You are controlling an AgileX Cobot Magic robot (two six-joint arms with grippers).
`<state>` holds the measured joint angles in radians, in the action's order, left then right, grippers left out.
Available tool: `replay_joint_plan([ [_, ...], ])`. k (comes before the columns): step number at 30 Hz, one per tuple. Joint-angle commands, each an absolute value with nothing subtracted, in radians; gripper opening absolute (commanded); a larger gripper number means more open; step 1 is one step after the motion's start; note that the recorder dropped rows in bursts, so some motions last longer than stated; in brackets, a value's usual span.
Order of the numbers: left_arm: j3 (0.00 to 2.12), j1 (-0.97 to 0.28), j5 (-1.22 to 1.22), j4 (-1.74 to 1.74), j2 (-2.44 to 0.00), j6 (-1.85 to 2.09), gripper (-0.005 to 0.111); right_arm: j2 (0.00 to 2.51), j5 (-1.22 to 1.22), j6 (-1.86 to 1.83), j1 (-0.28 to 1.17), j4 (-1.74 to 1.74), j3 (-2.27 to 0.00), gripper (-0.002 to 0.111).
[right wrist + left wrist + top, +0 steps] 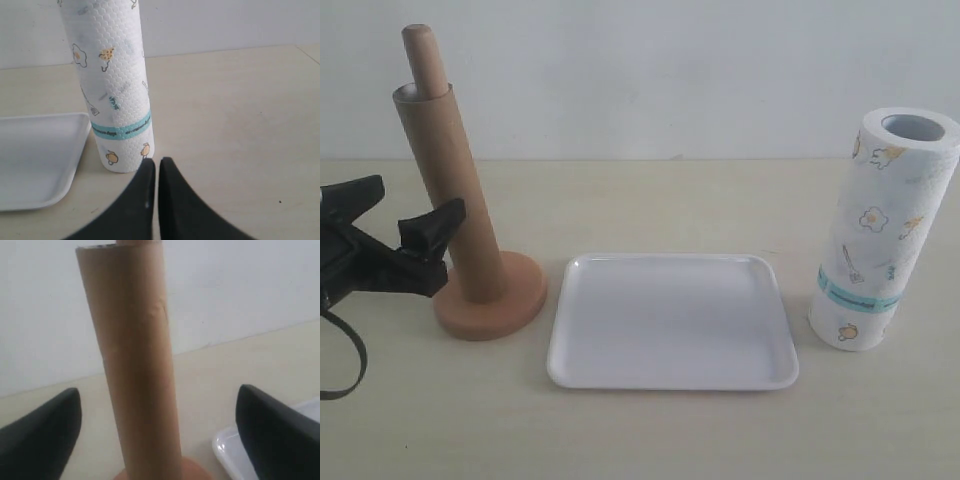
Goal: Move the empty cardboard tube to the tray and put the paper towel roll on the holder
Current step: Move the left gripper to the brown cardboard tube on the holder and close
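Tabletop (pixel 670 440) with cardboard tube (pixel 450 190) on holder (pixel 490 310)

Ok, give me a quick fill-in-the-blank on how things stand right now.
On the holder, the empty cardboard tube surrounds the ____.
The tray holds ____.
The left hand, near the tube, is ____.
The right hand, by the paper towel roll, is ____.
Missing: post; nothing; open; shut.
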<state>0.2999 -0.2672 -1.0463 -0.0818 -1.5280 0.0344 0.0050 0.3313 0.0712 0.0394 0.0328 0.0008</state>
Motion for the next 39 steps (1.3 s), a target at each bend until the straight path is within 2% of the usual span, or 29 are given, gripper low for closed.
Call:
replay_joint_plan([
  [1, 0.353, -0.272, -1.063, -0.087, -1.587, 0.000, 0.080, 0.000, 0.326, 0.070, 0.033, 0.031, 0.000, 0.003],
  [20, 0.515, -0.272, -1.056, -0.087, -1.802, -0.030, 0.080, 0.000, 0.326, 0.070, 0.033, 0.031, 0.000, 0.003],
  [23, 0.516, -0.272, -1.056, -0.087, -1.806, -0.030, 0.077, 0.000, 0.326, 0.070, 0.033, 0.031, 0.000, 0.003],
  [26, 0.518, -0.272, -1.064, -0.087, -1.806, -0.030, 0.063, 0.000, 0.326, 0.070, 0.033, 0.031, 0.000, 0.003],
  [32, 0.524, -0.272, -1.085, -0.087, -1.806, -0.026, 0.026, 0.000, 0.326, 0.070, 0.033, 0.031, 0.000, 0.003],
  [39, 0.524, -0.272, -1.123, -0.087, -1.797, 0.000, 0.004, 0.000, 0.326, 0.070, 0.033, 0.031, 0.000, 0.003],
])
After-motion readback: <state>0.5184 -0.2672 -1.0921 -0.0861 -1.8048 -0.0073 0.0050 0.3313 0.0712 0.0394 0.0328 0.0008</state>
